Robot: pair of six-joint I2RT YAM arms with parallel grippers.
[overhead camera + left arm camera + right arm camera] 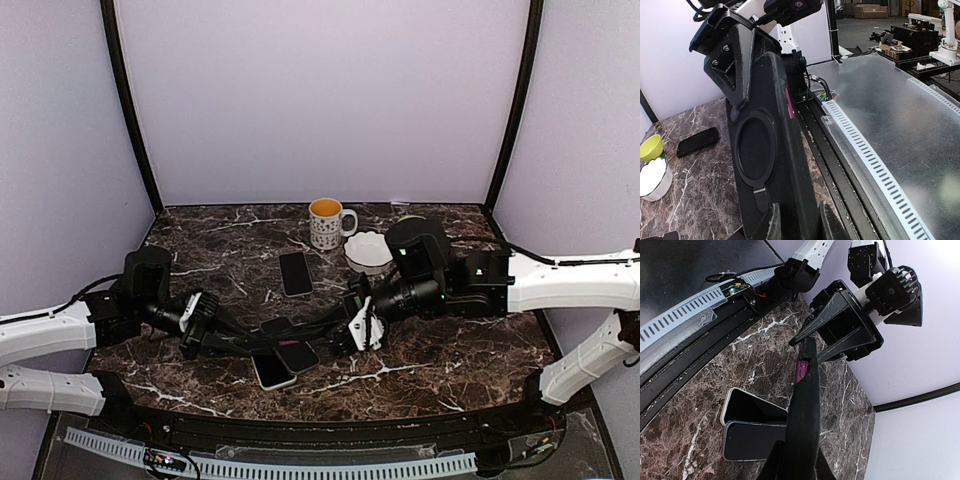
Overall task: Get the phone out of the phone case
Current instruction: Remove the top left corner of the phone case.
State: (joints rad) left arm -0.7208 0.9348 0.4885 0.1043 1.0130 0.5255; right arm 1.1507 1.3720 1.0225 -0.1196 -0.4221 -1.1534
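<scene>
A black phone case (765, 165) with a ring holder on its back is held on edge above the table between both grippers. A magenta strip of the phone (789, 102) shows along its edge, and also shows in the right wrist view (801, 371). My left gripper (800, 227) is shut on one end of the case. My right gripper (797, 470) is shut on the other end of the case (807, 410). In the top view the case (290, 326) spans between the left gripper (228, 336) and the right gripper (340, 326).
Two phones, one white-edged (272, 370) and one grey-edged (297, 355), lie under the held case. A black phone (295, 272) lies mid-table. A mug (326, 222) and a white bowl (368, 250) stand at the back. The table's front rail (865, 160) is close.
</scene>
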